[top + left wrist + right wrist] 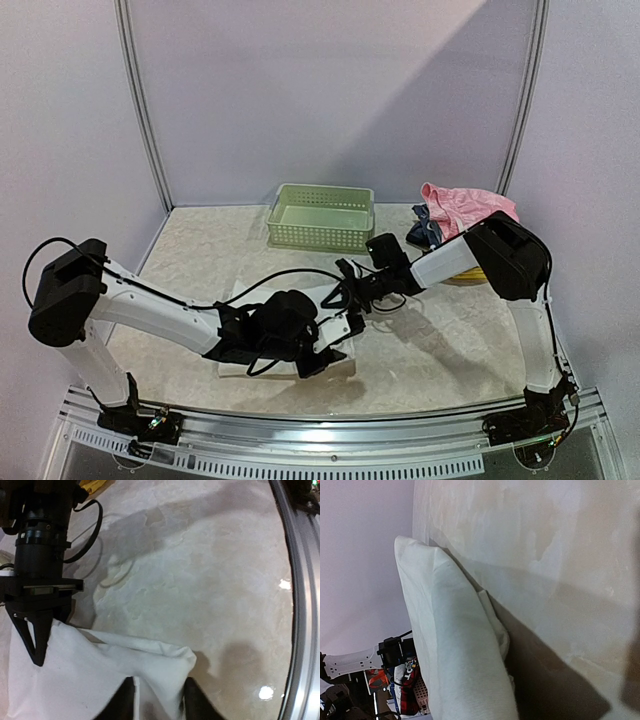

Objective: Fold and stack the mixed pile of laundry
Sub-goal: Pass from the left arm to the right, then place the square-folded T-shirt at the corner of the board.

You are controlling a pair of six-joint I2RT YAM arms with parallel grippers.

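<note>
Left gripper (159, 702) slightly parted astride white piece (100, 680), near edge, 6 o'clock | right gripper (37, 650) pinched shut on its far edge | judged mid-fold | pink piece (465, 203) unfolded, 1 o'clock | stacking still to do

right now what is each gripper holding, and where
The right gripper is shut on an edge of the white garment. The left gripper straddles its corner; grip unclear.
</note>
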